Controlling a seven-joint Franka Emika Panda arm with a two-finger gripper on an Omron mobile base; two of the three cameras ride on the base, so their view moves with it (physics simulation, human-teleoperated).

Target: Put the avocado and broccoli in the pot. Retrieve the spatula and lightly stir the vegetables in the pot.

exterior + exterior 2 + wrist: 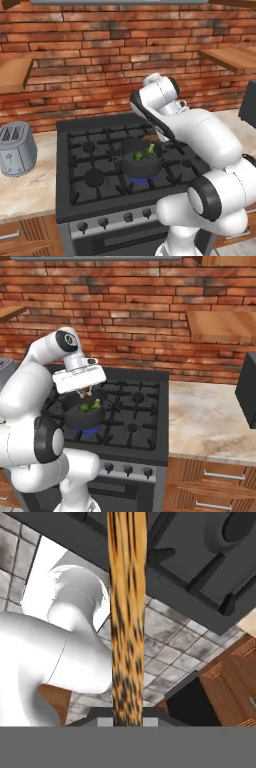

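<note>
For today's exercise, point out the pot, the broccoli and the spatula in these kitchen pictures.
pot (pixel 145 170), left base view, on its dark outer wall.
broccoli (pixel 150 149), left base view, on its light green lumpy head.
spatula (pixel 126 622), hand view, on the middle of its brown wooden handle.

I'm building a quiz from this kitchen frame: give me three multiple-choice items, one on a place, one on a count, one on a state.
1. Where does the pot stand?
A. on the counter
B. on a front burner of the stove
C. on the wall shelf

2. How many green pieces lie in the pot?
A. none
B. two
C. four

3. What is the end effector doing?
A. open, holding nothing
B. shut on the spatula
C. shut on the toaster

Answers: 1 B, it sits on the grate with blue flame beneath; 2 B, avocado and broccoli show inside; 3 B, the wooden handle rises from between the fingertips.
</note>
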